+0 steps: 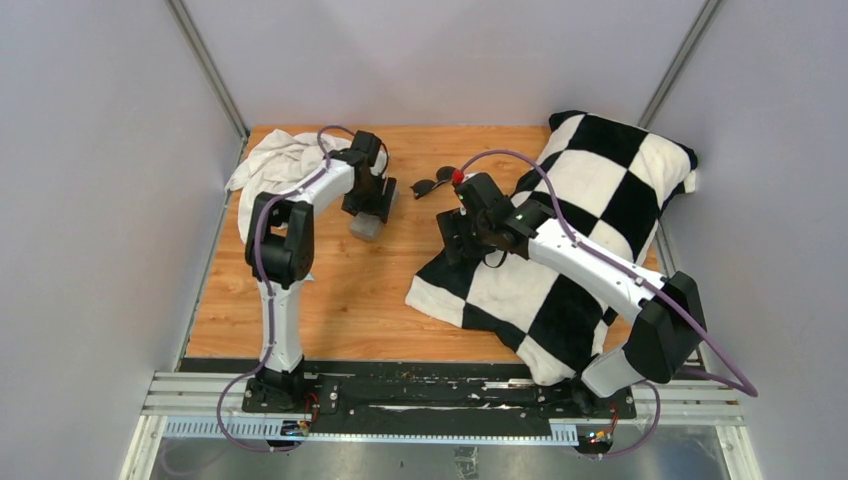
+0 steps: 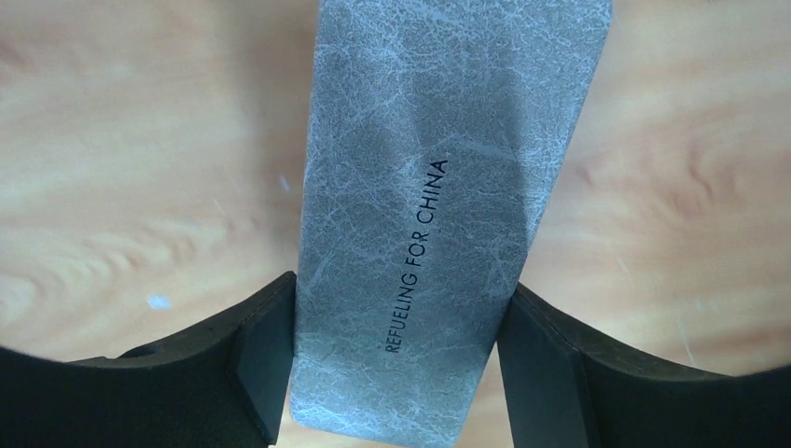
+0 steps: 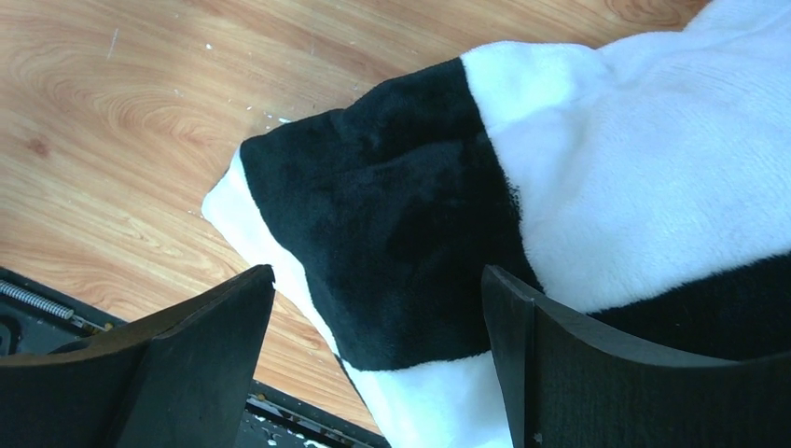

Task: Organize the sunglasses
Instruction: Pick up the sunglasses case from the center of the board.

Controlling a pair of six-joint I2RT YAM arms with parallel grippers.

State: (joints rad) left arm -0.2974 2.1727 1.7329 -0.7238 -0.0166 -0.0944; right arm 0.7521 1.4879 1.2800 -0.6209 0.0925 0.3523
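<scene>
The sunglasses [image 1: 432, 185], a small dark pair, lie on the wooden table at the back centre, between the two arms and touched by neither gripper. My left gripper [image 1: 368, 212] [image 2: 396, 364] is shut on the closed grey case [image 1: 366, 226] [image 2: 438, 187], with a finger against each long side. The case bears the print "REFUELING FOR CHINA". My right gripper [image 1: 455, 235] [image 3: 378, 327] is open and empty. It hovers over the near left corner of the checkered blanket [image 3: 420, 205], just below the sunglasses in the top view.
A large black-and-white checkered blanket [image 1: 590, 220] covers the right half of the table. A pale crumpled cloth [image 1: 275, 160] lies at the back left corner, behind the left arm. Grey walls close in the table on three sides.
</scene>
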